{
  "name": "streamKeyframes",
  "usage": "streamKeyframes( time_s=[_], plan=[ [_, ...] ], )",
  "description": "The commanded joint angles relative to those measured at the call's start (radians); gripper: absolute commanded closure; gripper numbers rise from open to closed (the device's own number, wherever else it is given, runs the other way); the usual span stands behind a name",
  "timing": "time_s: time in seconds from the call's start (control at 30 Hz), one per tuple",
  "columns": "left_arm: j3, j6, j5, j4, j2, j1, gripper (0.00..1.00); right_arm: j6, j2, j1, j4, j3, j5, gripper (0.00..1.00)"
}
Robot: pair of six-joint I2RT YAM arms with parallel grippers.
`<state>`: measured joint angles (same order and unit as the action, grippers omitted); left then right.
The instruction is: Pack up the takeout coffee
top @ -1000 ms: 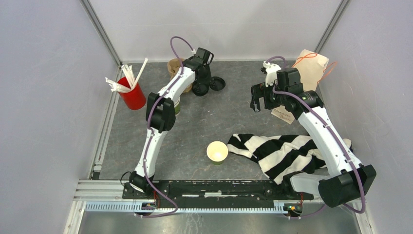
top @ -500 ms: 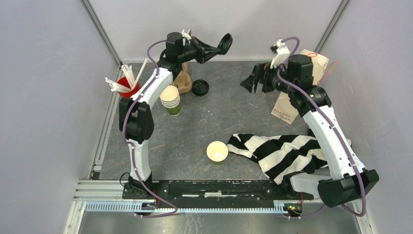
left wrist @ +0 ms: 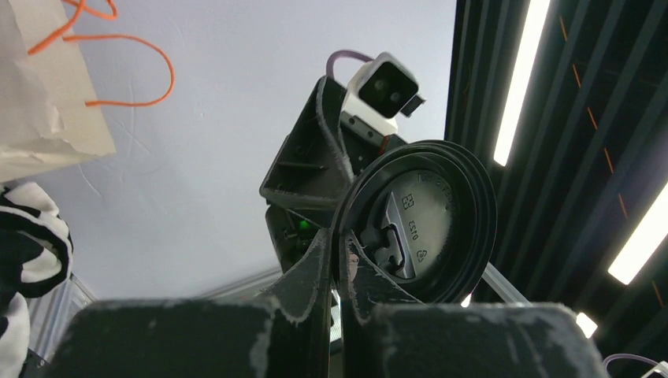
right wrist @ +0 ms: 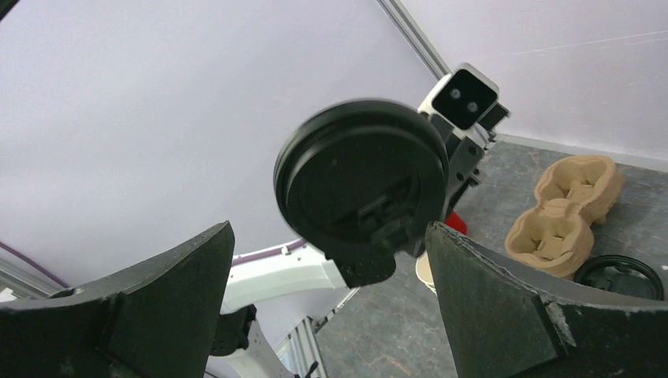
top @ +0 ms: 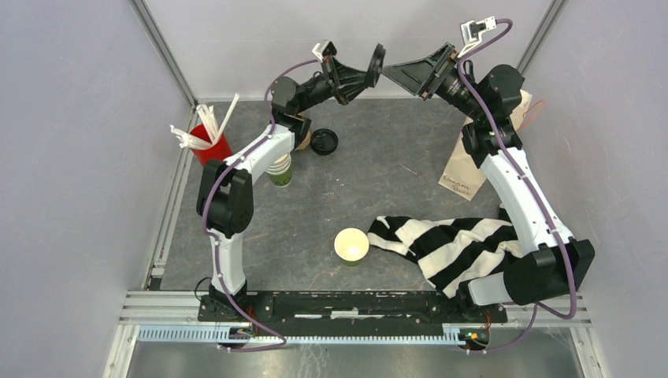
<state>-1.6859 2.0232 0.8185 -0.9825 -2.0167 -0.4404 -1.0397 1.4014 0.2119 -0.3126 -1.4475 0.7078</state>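
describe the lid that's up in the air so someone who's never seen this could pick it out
Look above the far edge of the table, up in mid-air. There the left claw is shut on a round black lid, held on edge facing the open right claw. The other black lid lies flat on the table by the brown cup carrier.

Top cam's fixed high behind the arm bases, looking down over the whole table (top: pixel 378 157). Wrist cams are up off it & pointed at each other close up, left one tilted twd the ceiling lights (left wrist: pixel 520 79). All 3 views share the black lid (top: pixel 376 60).
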Motion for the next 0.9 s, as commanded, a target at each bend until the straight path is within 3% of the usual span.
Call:
streamKeyframes(
  time_s=[0.0,0.23,0.87],
  plan=[
    [0.011,0.044,0.012,-0.050,0.058,-0.022,0.98,-0.044,0.014,0.009,-0.111,-0.050,0.027,0.02],
    [0.014,0.033,0.019,-0.021,0.068,-0.024,0.98,0.087,-0.002,0.011,0.000,-0.062,-0.004,0.02],
    [0.000,0.048,0.031,-0.020,0.059,-0.026,0.98,0.169,-0.007,0.025,0.055,-0.014,-0.013,0.02]
  ],
)
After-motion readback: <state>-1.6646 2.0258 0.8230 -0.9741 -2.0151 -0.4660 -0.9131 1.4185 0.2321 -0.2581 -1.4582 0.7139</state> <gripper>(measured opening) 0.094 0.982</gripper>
